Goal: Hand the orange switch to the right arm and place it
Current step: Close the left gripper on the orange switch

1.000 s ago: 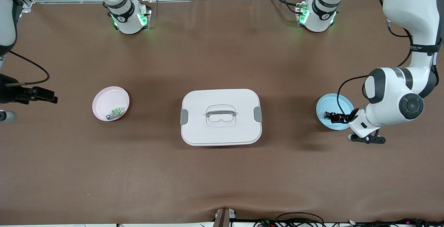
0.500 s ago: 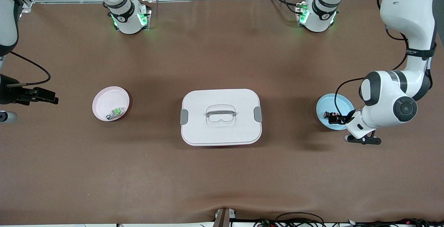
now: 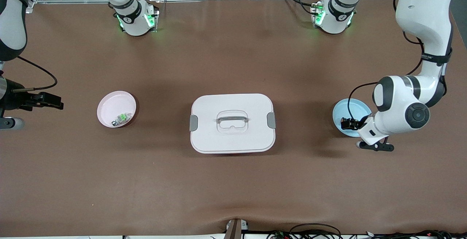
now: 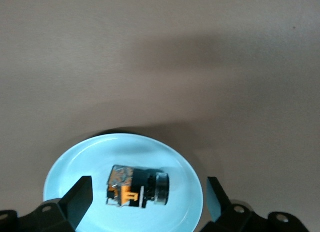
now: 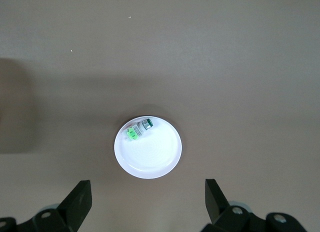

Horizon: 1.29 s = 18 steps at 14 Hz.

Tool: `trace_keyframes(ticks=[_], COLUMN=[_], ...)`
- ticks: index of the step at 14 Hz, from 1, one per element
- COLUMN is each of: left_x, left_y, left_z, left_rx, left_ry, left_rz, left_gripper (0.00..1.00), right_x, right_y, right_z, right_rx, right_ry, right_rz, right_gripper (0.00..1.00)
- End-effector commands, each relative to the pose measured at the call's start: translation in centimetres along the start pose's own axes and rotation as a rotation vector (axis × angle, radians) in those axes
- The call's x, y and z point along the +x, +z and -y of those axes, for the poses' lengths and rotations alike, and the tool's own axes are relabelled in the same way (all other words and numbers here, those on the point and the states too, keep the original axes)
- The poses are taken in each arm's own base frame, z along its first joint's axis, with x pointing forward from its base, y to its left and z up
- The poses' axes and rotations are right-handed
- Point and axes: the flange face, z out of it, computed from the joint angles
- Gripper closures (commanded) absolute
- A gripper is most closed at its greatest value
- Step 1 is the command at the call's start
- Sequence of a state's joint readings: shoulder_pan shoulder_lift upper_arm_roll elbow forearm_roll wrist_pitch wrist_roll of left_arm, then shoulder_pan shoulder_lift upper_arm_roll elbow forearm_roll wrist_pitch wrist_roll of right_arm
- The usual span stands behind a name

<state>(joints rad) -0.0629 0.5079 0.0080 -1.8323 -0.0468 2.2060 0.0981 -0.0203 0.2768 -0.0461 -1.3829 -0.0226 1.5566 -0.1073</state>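
The orange switch (image 4: 138, 187) lies on its side on the light blue plate (image 4: 75, 169), dark body with an orange tab and a black round cap. In the front view the switch (image 3: 345, 123) shows partly under the left arm's hand (image 3: 372, 131). My left gripper (image 4: 148, 204) is open above the plate, its fingers still well above the switch, not touching it. My right gripper (image 5: 147, 204) is open and empty, high above the table at the right arm's end; its hand (image 3: 14, 100) is at the front view's edge.
A pink plate (image 3: 113, 104) holds a green-and-clear small part (image 3: 122, 118); both show in the right wrist view, the plate (image 5: 150, 159) and the part (image 5: 137, 129). A white lidded box (image 3: 219, 104) with a clear handle stands mid-table. The blue plate (image 3: 346, 109) is at the left arm's end.
My left arm has shifted a little toward the middle of the table and come lower over the switch on the blue plate. The right arm has barely moved.
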Motion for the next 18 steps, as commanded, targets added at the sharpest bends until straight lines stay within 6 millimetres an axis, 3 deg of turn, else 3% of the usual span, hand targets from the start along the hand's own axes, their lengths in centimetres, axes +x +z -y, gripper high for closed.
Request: trace_keyframes(ticks=[1, 10, 18], left_x=[-1.4, -3.1, -5.3], left_y=[-0.1, 0.7, 4.2], left_z=[-0.7, 1.2, 1.5], left_rx=[0.013, 0.055, 0.050], left_ry=[0.036, 0.101, 0.097], left_rz=[-0.021, 0.004, 0.006], left_gripper=[0.00, 0.00, 0.00], right_x=[-0.1, -0.2, -0.3], right_y=[0.1, 0.5, 1.0], right_z=[-0.1, 0.1, 0.0], right_rx=[0.000, 0.066, 0.068], right_ry=[0.033, 0.095, 0.100], right_rz=[0.001, 0.016, 0.026], right_gripper=[0.00, 0.00, 0.00])
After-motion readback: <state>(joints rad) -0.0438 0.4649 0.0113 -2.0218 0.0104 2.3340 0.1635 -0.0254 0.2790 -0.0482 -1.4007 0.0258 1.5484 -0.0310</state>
